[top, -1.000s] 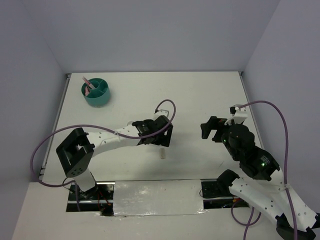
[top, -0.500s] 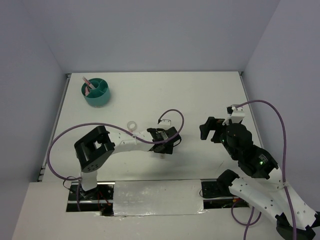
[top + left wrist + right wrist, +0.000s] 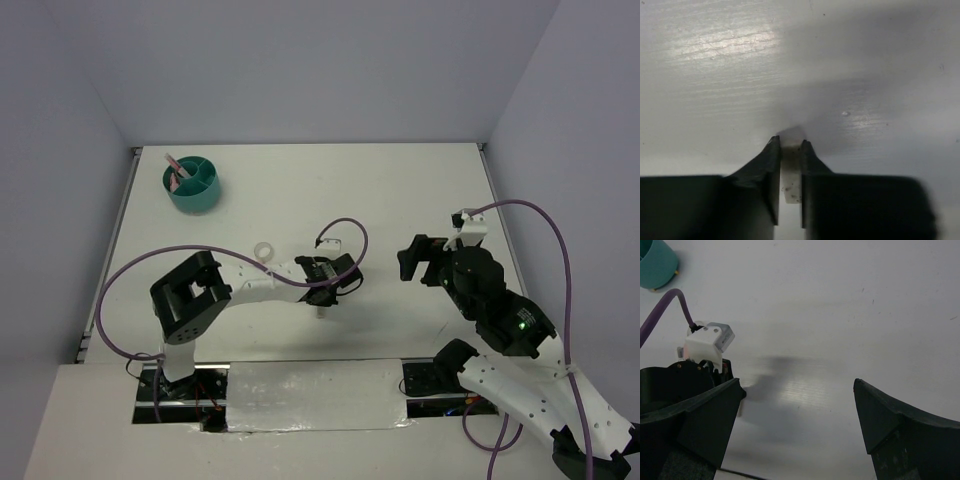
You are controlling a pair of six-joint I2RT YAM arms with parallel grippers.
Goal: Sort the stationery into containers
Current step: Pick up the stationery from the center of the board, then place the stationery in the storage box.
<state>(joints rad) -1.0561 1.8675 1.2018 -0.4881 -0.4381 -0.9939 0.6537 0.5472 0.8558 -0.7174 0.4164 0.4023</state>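
Note:
A small pale tan block lies on the white table, and the fingers of my left gripper press on both of its sides. From above, the left gripper is low at the table's middle with the block's end showing just below it. A clear ring lies to its left, beside the arm. The teal cup stands at the far left with pink pens leaning in it. My right gripper hovers open to the right, empty.
The left arm's purple cable loops above its wrist. The right wrist view shows the left arm's white camera housing and the teal cup's edge. Grey walls close the table's far and side edges.
The left arm lowered onto the tan block, uncovering the clear ring. Its jaws closed from wide open onto the block. The right arm barely moved.

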